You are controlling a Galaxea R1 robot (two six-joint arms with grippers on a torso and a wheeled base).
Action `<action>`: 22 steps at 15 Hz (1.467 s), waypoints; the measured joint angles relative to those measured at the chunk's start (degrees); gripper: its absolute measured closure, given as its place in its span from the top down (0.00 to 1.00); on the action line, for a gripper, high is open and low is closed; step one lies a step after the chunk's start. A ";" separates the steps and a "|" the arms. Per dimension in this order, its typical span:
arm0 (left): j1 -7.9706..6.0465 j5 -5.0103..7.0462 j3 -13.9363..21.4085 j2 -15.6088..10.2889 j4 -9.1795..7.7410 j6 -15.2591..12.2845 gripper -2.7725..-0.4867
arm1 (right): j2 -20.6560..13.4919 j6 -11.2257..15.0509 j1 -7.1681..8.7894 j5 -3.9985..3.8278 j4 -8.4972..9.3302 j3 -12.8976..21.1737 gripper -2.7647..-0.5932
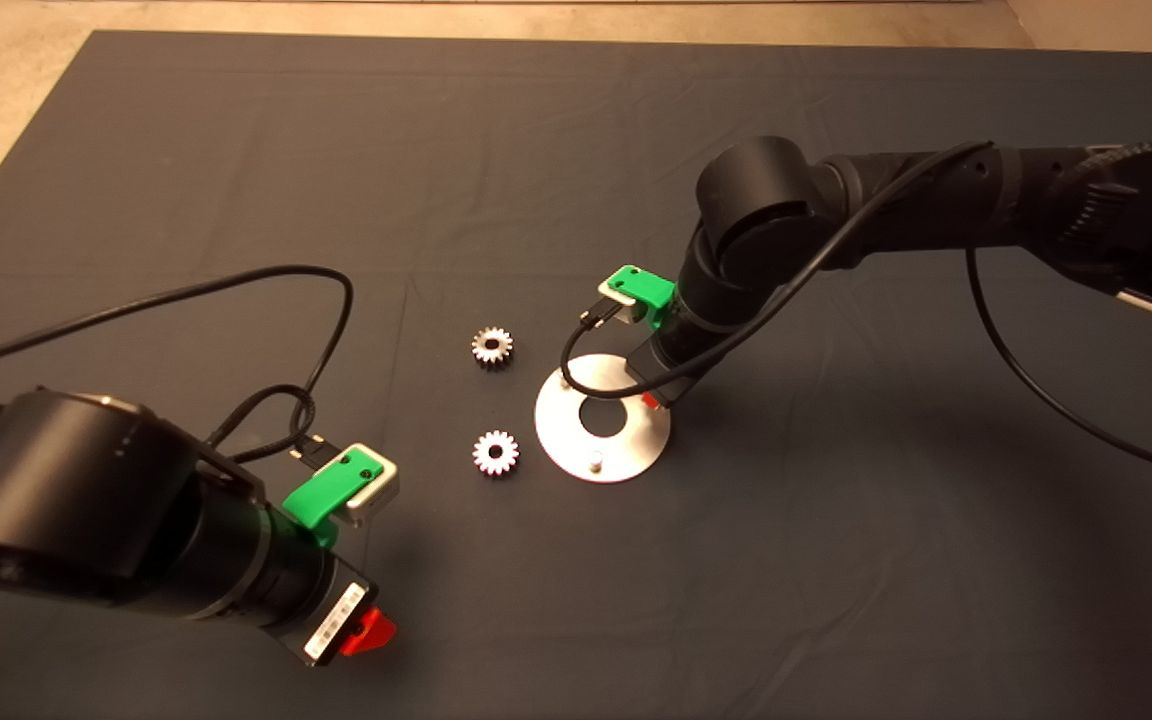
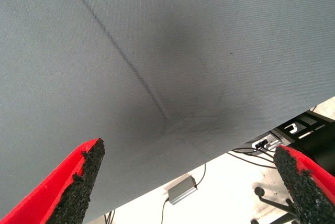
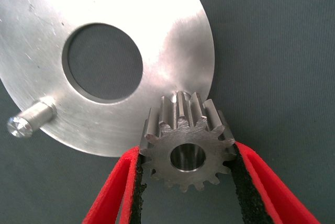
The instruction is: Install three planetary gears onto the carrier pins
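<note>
Over the disc (image 3: pixel 172 51), 3 o'clock rim: my right hand (image 3: pixel 186 182) clamped on a gear (image 3: pixel 186 145).
Risk: bore misses the pin beneath and jams; left hand (image 2: pixel 188 182) idle, spread apart.

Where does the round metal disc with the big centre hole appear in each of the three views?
Head view: the disc lies on the mat near the picture's centre, right of two loose gears, partly under the right gripper.
Left wrist view: not in it; only bare mat and floor show.
Right wrist view: the disc fills the upper left, behind the gear that the gripper holds.
Shared landmark: the disc's centre hole.
</note>
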 joint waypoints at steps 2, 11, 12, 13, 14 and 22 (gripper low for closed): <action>0.00 0.02 0.00 0.00 0.00 0.00 0.81 | -0.35 0.00 0.00 -0.20 0.00 0.46 0.21; -0.01 0.02 0.00 -0.02 0.00 0.00 0.81 | -0.55 0.00 -0.02 -0.34 -0.05 1.65 0.21; -0.17 0.02 0.00 -0.01 0.00 0.00 0.81 | -0.55 0.02 -0.02 -0.37 -0.11 1.65 0.21; -0.40 0.01 0.00 -0.02 0.00 0.00 0.81 | -0.55 0.00 -0.02 -0.37 -0.28 1.65 0.21; -0.56 0.02 0.00 -0.05 0.00 0.00 0.81 | -0.55 0.00 -0.02 -0.37 -0.39 1.60 0.21; -0.63 0.02 0.00 -0.63 0.00 0.00 0.81 | -0.40 -0.24 -0.02 -0.17 -0.96 0.33 0.20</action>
